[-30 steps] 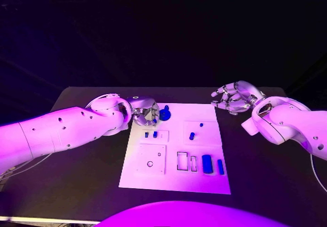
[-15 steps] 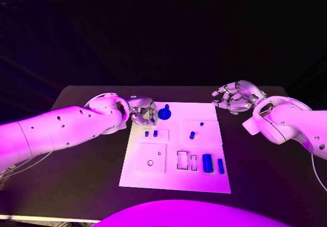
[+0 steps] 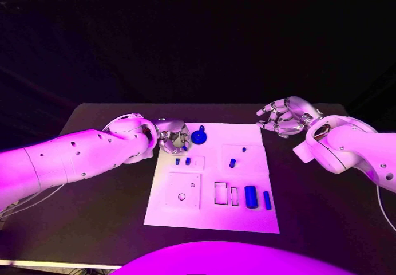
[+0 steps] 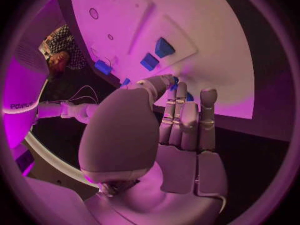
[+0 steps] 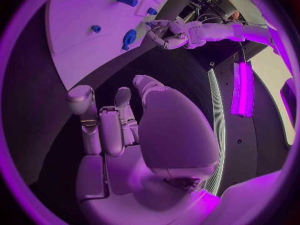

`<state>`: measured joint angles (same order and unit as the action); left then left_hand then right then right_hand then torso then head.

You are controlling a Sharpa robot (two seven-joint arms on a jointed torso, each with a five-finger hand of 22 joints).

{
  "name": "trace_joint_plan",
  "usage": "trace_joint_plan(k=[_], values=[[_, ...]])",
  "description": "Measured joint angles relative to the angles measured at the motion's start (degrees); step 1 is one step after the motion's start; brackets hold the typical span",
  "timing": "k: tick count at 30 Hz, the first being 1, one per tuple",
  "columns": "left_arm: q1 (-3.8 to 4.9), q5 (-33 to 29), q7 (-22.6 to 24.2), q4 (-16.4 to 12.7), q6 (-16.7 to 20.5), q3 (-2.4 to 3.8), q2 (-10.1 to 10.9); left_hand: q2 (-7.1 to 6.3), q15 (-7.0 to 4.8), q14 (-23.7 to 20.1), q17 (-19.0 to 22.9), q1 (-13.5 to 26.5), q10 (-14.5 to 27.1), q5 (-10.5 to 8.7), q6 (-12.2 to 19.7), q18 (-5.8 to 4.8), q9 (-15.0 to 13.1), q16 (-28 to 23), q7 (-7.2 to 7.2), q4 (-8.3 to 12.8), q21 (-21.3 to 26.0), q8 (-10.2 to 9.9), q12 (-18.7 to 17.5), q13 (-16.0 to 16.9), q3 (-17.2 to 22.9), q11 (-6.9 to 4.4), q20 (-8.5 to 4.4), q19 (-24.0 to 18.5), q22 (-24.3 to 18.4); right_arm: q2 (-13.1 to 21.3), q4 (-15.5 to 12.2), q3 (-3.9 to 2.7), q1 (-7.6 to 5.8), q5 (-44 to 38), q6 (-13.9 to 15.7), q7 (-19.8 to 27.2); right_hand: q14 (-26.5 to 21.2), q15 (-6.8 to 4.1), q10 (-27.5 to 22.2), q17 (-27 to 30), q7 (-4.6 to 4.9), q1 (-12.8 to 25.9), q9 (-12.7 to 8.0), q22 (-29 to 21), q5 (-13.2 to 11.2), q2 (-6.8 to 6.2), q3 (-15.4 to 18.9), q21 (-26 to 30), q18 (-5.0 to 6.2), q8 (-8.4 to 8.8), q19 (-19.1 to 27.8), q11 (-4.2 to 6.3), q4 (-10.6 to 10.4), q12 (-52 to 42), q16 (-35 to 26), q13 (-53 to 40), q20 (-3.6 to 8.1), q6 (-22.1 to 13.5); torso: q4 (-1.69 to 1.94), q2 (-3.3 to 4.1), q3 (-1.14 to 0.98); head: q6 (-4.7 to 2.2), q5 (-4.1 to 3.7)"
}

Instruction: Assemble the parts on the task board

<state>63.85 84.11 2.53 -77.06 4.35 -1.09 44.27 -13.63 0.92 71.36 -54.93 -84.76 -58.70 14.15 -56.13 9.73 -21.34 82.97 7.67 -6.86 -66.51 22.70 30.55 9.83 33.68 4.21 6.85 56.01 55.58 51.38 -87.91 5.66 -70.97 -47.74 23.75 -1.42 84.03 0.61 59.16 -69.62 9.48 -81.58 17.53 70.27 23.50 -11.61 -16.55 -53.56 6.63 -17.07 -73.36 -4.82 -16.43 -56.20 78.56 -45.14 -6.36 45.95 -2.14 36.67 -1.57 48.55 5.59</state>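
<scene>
From my remote seat, the round blue part (image 3: 200, 137) lies at the white board's (image 3: 248, 217) far left corner, just beside my curled left hand (image 3: 173, 137); small, stiff and probably slippery, I'd pinch its rim, while my right hand (image 3: 285, 117) hangs clenched, empty.

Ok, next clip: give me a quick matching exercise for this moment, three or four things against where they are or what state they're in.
Things:
1. left hand
2. right hand
3. round blue part
4. two long blue parts

Places or states:
A. side by side near the task board's right edge
B. off the board, over the black table, fingers curled, holding nothing
C. at the board's far left corner
D. on the board's far end, just beside the left hand

Pairs: 1-C, 2-B, 3-D, 4-A
</scene>
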Motion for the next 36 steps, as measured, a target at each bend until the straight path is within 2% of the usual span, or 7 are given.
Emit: trace_joint_plan(k=[20, 36], values=[[-0.81, -0.43, -0.41, 1.56, 0.26, 0.14, -1.48, -0.01, 0.00, 0.00, -0.07, 0.45, -0.40, 0.01, -0.52, 0.00, 0.01, 0.00, -0.10, 0.00, 0.00, -0.35, -0.46, 0.01, 0.00, -0.01, 0.00, 0.00, -0.16, 0.06, -0.03, 0.00, 0.01, 0.02, 0.00, -0.04, 0.00, 0.00, 0.01, 0.00, -0.01, 0.00, 0.00, 0.00, 0.00, 0.00, 0.00, 0.00, 0.00, 0.00, 0.00, -0.01, 0.00, 0.00, 0.00, 0.00, 0.00, -0.01, -0.01, 0.01, 0.00, 0.04, -0.05], [-0.92, -0.50, -0.56, 1.87, 0.23, 0.17, -1.63, -0.01, -0.20, 0.20, 0.14, 0.45, -0.81, 0.01, -0.71, 0.00, -0.14, 0.00, -0.31, 0.15, 0.00, -0.53, -0.94, 0.01, -0.16, -0.01, 0.00, 0.00, -0.10, 0.12, -0.03, 0.00, 0.01, 0.02, -0.02, -0.08, 0.00, 0.00, 0.01, -0.01, -0.02, 0.00, 0.00, 0.01, 0.00, 0.00, 0.00, 0.00, 0.01, 0.00, 0.00, -0.01, 0.00, 0.00, 0.00, -0.01, 0.00, -0.02, 0.04, 0.01, 0.02, 0.14, -0.13]])
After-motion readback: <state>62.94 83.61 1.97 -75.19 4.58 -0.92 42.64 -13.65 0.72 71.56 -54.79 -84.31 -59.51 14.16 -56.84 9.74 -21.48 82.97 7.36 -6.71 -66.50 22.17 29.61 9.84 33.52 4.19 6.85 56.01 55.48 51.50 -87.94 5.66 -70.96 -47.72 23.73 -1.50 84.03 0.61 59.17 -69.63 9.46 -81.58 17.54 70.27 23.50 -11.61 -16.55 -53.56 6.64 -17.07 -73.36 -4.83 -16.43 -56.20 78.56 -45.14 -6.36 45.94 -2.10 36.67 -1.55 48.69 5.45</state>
